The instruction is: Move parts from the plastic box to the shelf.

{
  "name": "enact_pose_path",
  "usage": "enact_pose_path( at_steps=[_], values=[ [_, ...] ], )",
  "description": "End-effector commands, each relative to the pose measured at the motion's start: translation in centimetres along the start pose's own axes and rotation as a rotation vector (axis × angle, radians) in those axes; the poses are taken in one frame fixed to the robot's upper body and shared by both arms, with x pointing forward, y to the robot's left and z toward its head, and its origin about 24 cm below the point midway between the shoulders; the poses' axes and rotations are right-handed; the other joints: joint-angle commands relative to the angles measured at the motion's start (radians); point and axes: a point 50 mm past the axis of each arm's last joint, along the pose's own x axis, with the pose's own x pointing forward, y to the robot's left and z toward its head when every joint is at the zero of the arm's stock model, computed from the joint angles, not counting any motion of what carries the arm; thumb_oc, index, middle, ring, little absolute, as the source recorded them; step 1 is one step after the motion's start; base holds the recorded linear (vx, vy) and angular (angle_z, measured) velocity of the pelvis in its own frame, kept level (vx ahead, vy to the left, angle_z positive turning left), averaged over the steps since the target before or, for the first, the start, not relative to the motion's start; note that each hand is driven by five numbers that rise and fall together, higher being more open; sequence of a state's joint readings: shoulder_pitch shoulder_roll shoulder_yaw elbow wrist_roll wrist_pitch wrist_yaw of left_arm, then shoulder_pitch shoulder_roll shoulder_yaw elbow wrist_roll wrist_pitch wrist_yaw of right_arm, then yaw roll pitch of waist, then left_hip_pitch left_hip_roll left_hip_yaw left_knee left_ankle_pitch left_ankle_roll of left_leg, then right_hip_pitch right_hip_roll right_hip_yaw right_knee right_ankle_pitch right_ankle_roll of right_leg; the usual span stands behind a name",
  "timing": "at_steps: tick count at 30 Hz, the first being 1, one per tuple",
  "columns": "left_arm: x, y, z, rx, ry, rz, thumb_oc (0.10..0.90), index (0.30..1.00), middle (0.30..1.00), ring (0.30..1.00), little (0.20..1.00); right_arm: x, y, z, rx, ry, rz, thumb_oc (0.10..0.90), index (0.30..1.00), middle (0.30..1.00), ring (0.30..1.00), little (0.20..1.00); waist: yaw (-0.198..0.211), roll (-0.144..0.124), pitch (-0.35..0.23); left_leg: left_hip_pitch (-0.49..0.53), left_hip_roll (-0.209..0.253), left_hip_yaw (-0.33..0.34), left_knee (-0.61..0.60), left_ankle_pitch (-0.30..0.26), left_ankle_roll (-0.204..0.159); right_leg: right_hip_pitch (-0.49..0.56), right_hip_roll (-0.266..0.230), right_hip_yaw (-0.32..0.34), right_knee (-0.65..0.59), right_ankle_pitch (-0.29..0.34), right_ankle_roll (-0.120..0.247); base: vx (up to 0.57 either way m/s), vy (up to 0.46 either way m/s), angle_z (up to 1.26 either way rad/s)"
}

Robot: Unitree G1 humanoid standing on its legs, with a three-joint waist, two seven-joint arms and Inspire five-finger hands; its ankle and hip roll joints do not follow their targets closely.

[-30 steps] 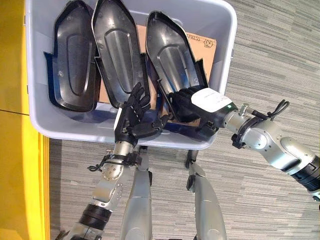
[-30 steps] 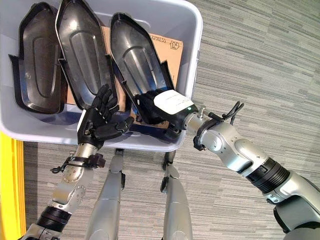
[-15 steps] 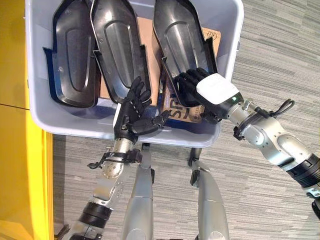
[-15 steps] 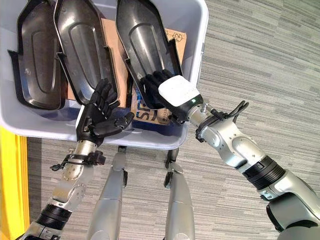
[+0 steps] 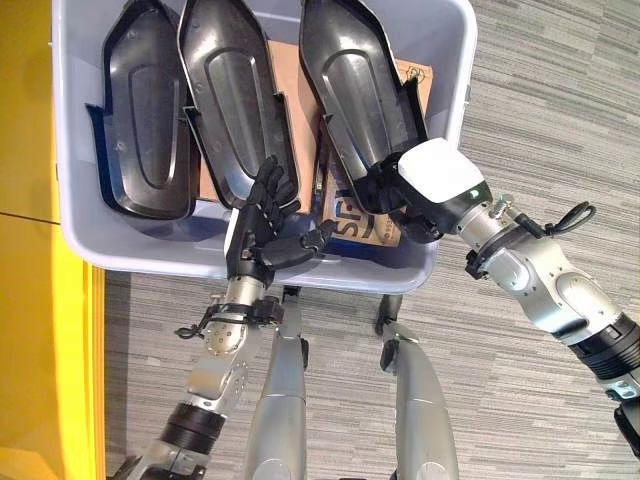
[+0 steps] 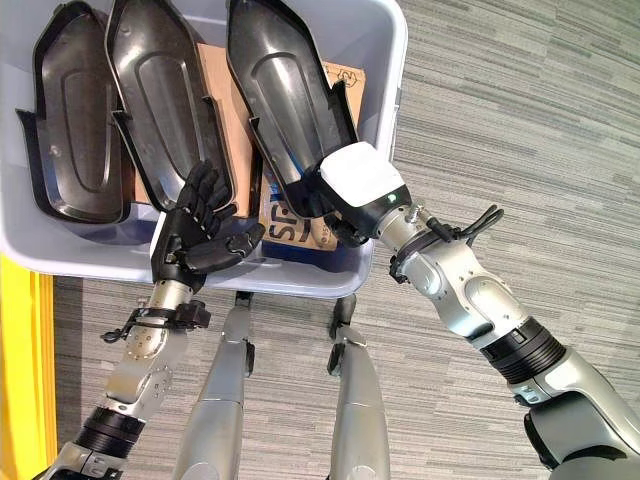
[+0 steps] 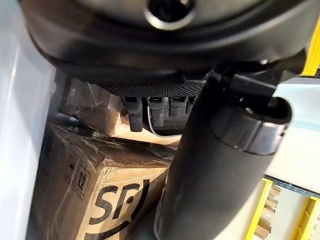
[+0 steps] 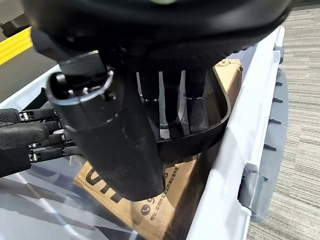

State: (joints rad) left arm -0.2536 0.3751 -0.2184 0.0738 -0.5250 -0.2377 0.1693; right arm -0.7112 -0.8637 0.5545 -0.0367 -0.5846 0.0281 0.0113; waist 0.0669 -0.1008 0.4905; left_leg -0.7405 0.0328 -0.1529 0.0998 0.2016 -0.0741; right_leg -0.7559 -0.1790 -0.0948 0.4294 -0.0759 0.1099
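Black moulded plastic, glossy on its hollow face, makes up all three long parts leaning in the plastic box (image 5: 445, 150). The right hand (image 5: 415, 200) has its fingers curled over the near end of the rightmost part (image 5: 358, 90), at the box's right side, with the thumb on the other face, so that part is held but not yet out of the box. The middle part (image 5: 228, 100) and the left part (image 5: 148, 110) lean side by side toward the box's left wall. The left hand (image 5: 262, 225) hovers at the near rim below the middle part, fingers straight and fanned apart, thumb out to the side, holding nothing.

These shells look stiff and light, a thin wall with a raised lip all round. The smooth inner face is likely slippery, so the lip at the near end is the sound place to pinch. A long part held by one end will want to swing, and a second hand under its middle would steady it.

Beneath the parts lie wrapped cardboard cartons (image 5: 362, 225); the left wrist view seems to show more than one, though I cannot count them surely.
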Motion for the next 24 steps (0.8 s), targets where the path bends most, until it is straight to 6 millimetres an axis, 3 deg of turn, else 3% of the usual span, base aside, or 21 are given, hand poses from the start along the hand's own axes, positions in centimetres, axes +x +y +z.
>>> enact_pose_path(
  at_steps=[1, 7, 12, 16, 19, 21, 24],
  values=[
    [-5.1, 5.4, -5.5, 0.082, 0.313, 0.24, 0.9, 1.0, 1.0, 1.0, 1.0, -1.1, 1.6, -3.1, 0.002, 0.157, 0.108, 0.4, 0.3, 0.3, 0.3, 0.3, 0.012, -0.04, 0.029, 0.056, 0.012, 0.033, 0.059, -0.144, 0.022, 0.169, -0.006, 0.043, -0.305, 0.218, 0.008, 0.0, 0.0, 0.0],
    [-5.4, 5.7, -5.7, 0.09, 0.331, 0.247, 0.9, 1.0, 1.0, 1.0, 1.0, -1.0, 1.3, -2.7, 0.055, 0.145, 0.079, 0.4, 0.3, 0.3, 0.3, 0.3, 0.02, -0.051, 0.029, 0.099, 0.015, 0.031, 0.048, -0.14, 0.021, 0.216, -0.005, 0.037, -0.312, 0.217, 0.008, -0.01, -0.012, 0.03],
    [-5.5, 6.1, -5.5, 0.106, 0.337, 0.238, 0.9, 1.0, 1.0, 1.0, 1.0, -0.5, -0.8, -1.8, 0.122, 0.09, -0.013, 0.4, 0.3, 0.3, 0.3, 0.3, 0.038, -0.058, 0.029, 0.19, 0.022, 0.032, 0.015, -0.13, 0.017, 0.297, -0.01, 0.025, -0.328, 0.216, 0.01, 0.0, -0.007, 0.04],
    [-5.5, 6.1, -5.5, 0.106, 0.335, 0.237, 0.9, 1.0, 1.0, 1.0, 1.0, -0.5, -0.9, -1.8, 0.121, 0.09, -0.015, 0.4, 0.3, 0.3, 0.3, 0.3, 0.037, -0.059, 0.029, 0.186, 0.021, 0.031, 0.012, -0.124, 0.018, 0.294, -0.011, 0.024, -0.33, 0.221, 0.01, 0.0, 0.0, 0.0],
    [-6.1, 7.2, -5.7, 0.127, 0.365, 0.245, 0.9, 1.0, 1.0, 1.0, 1.0, -0.6, -3.7, -0.4, 0.186, -0.02, -0.11, 0.4, 0.3, 0.3, 0.3, 0.3, 0.061, -0.066, 0.022, 0.34, 0.033, 0.03, -0.036, -0.117, 0.013, 0.428, -0.015, 0.019, -0.352, 0.211, 0.015, 0.04, -0.007, -0.05],
    [-6.2, 7.4, -5.7, 0.133, 0.37, 0.243, 0.9, 1.0, 1.0, 1.0, 1.0, -0.6, -3.9, -0.2, 0.18, -0.037, -0.111, 0.4, 0.3, 0.3, 0.3, 0.3, 0.064, -0.067, 0.016, 0.365, 0.038, 0.032, -0.049, -0.114, 0.012, 0.449, -0.015, 0.017, -0.359, 0.21, 0.016, 0.06, -0.002, -0.06],
    [-7.2, 8.0, -6.2, 0.135, 0.406, 0.251, 0.9, 1.0, 1.0, 1.0, 1.0, -1.1, -4.3, 0.2, 0.195, -0.075, -0.104, 0.4, 0.3, 0.3, 0.3, 0.3, 0.064, -0.067, -0.043, 0.434, 0.044, 0.038, -0.094, -0.105, 0.008, 0.505, -0.014, 0.008, -0.387, 0.206, 0.021, 0.07, -0.001, -0.08]
  ],
)
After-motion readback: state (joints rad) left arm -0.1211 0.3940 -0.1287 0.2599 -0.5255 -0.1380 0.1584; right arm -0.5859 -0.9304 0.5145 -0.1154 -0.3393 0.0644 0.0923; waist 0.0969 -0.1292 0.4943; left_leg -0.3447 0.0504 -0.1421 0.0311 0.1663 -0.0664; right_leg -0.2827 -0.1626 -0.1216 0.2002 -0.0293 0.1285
